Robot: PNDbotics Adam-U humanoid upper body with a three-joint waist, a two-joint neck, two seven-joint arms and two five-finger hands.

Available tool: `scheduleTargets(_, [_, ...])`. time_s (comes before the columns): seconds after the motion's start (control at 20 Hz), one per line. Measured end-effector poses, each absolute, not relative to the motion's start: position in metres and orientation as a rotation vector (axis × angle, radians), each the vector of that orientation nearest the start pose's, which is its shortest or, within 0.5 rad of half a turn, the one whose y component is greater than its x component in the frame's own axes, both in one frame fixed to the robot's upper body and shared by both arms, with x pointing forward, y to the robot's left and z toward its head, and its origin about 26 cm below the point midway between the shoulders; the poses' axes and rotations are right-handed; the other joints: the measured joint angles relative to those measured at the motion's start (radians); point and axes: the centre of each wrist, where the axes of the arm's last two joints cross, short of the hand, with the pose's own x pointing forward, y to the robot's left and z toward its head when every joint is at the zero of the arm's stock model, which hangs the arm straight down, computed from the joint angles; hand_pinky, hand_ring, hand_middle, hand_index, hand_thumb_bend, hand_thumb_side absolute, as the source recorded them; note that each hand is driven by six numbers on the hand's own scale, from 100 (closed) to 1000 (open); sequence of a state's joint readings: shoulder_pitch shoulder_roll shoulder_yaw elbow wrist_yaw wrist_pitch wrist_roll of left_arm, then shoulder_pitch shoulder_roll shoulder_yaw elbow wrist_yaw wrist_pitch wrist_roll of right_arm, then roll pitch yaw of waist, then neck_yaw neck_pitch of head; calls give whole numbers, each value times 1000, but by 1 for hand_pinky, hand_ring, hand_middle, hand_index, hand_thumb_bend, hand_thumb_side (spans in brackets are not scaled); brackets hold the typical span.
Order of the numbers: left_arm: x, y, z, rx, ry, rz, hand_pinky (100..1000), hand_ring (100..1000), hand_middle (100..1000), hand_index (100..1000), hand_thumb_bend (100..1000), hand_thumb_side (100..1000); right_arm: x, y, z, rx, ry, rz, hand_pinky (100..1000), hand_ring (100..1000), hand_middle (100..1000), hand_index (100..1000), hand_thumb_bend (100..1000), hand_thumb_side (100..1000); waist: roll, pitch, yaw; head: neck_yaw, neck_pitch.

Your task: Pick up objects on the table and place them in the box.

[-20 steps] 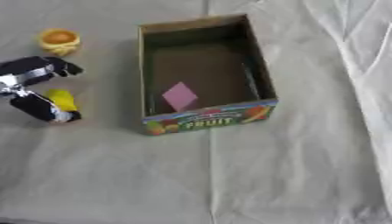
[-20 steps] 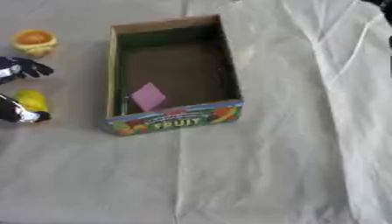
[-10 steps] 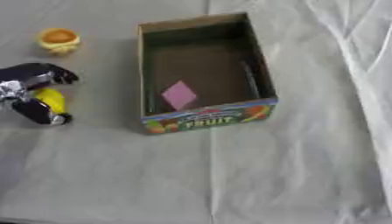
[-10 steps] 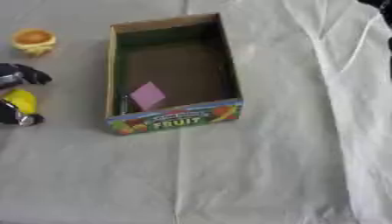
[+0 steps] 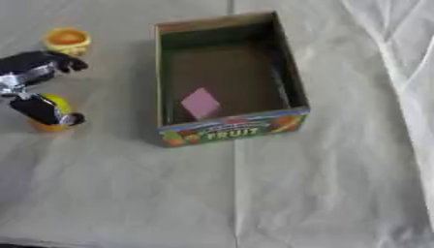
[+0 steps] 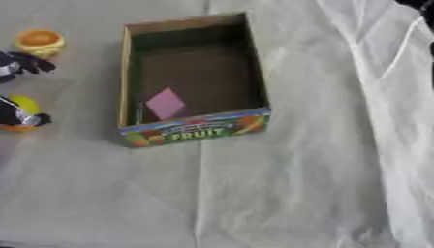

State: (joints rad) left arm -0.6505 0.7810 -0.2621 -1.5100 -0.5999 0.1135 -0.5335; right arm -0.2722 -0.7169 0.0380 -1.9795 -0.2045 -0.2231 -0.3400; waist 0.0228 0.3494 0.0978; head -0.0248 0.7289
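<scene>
Left eye view, one box [image 5: 233, 130], two fruits [image 5: 67, 40]

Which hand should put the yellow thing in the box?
The left hand. Its fingers are already open beside the yellow thing, just left of the box. The right hand shows only at the top right edge of the right eye view.

The box [image 5: 229, 77] stands at table [image 5: 322, 193] centre, a pink cube [image 5: 201, 103] inside; two round objects [image 5: 67, 40] [image 5: 51, 114] lie left of it.
</scene>
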Motion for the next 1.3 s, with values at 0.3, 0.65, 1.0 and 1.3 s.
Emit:
scheduleTargets(0.3, [373, 331, 245, 918, -1248, -1453, 906, 899, 862, 947, 562, 143, 293, -310, 225, -312, -2458, 282, 825, 752, 754, 759, 100, 806, 4, 0, 3, -3, 0])
scheduleTargets(0.65, [372, 348, 231, 867, -1158, -1425, 902, 897, 860, 954, 576, 177, 293, -310, 225, -313, -2462, 275, 824, 751, 752, 758, 100, 804, 2, 0, 2, -3, 0])
scheduleTargets(1.0, [384, 358, 213, 866, -1084, -1398, 853, 861, 827, 930, 494, 110, 293, -310, 225, -310, -2461, 273, 823, 748, 749, 755, 100, 797, -1, 0, -1, 1, 0])
scheduleTargets(1.3, [391, 351, 207, 865, -1118, -1396, 631, 628, 568, 691, 296, 100, 293, -310, 225, -303, -2460, 267, 823, 746, 748, 753, 100, 793, -1, 2, -2, 2, 0])
